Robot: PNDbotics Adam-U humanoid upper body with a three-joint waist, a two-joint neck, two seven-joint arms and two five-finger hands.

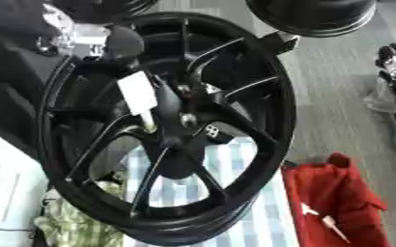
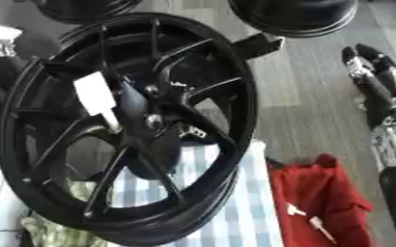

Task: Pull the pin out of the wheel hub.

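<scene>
Striped cloth — right hand apart, idle

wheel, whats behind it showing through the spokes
Through the wheel's spokes a blue-and-white checked cloth shows; the hub and rim cover the rest.

Left eye: looks down from the robot's head, very near the black wheel, which fills most of the picture.
Right eye: same moment, set a little to the right; the wheel sits more to the left in it.
Facing: forward and down, toward the checked cloth and the grey floor.
Shared part: wheel, hub, white pin, red bag, a second rim at the top.
Only right eye: more of the black and silver arm at the right edge.
</scene>
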